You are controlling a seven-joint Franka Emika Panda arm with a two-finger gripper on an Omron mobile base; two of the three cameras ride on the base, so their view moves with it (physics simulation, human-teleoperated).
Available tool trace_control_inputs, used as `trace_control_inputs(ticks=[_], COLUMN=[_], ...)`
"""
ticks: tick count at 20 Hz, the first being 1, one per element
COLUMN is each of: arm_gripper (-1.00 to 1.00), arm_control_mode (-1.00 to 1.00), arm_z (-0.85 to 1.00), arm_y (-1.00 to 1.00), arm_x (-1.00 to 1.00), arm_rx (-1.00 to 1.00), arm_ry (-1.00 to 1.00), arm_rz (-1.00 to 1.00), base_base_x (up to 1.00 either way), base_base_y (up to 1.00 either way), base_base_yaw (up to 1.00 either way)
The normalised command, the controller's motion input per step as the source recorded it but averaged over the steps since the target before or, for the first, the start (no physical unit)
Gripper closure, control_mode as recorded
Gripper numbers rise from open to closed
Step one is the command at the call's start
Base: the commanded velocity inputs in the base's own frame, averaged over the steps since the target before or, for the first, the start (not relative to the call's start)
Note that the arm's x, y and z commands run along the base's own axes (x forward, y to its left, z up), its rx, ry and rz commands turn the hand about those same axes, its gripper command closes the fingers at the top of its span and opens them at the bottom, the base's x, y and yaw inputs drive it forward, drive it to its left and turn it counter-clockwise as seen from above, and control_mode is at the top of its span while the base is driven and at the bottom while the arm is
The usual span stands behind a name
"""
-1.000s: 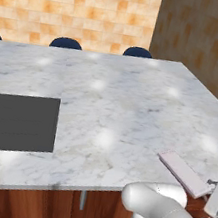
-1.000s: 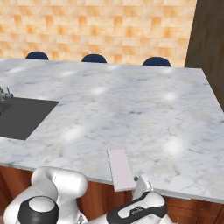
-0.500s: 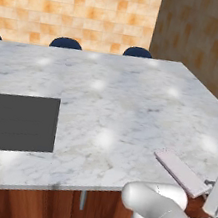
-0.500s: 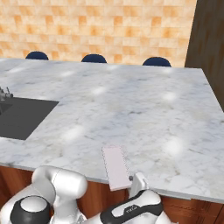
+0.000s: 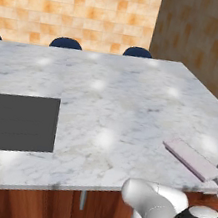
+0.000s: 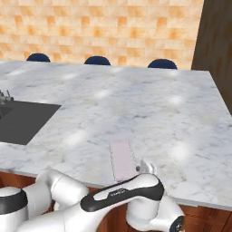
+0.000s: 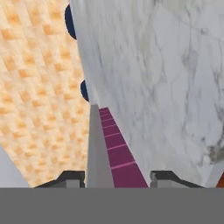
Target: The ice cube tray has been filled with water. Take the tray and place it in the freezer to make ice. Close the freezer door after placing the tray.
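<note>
The hand (image 7: 116,177) is gripping the near end of the tray (image 7: 114,148), its two dark fingertips sitting on either side of the magenta sides. The tray (image 6: 122,159) is held up above the front edge of the marble desk (image 6: 149,108), well to the right of the dark sink (image 6: 22,120), with blue chairs (image 6: 97,60) lining the desk's far edge.

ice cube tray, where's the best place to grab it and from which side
By its near short end, from the counter's front edge. The ice cube tray is long and held up in the air, its end over the marble counter edge. The gripper is shut there, fingers across its narrow width.
</note>
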Motion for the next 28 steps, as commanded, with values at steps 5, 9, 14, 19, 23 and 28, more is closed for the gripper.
trace_control_inputs(ticks=[5,9,14,19,23,28], arm_gripper=[1.00,1.00,1.00,1.00,1.00,1.00], arm_control_mode=[-1.00,-1.00,-1.00,-1.00,-1.00,-1.00], arm_z=[0.98,1.00,0.99,0.77,0.42,0.22], arm_y=[0.48,0.59,0.48,0.46,0.48,0.37], arm_x=[0.08,0.11,0.01,0.00,-0.04,-0.09], arm_rx=[-0.07,-0.05,-0.01,-0.01,-0.05,-0.14], arm_ry=[0.04,-0.03,0.00,0.00,0.00,0.00], arm_rz=[-0.25,-0.18,-0.12,0.01,0.13,0.27], base_base_x=[0.00,0.00,0.00,0.00,0.00,0.00], base_base_y=[0.00,0.00,0.00,0.00,0.00,0.00], base_base_yaw=[0.00,0.00,0.00,0.00,0.00,0.00])
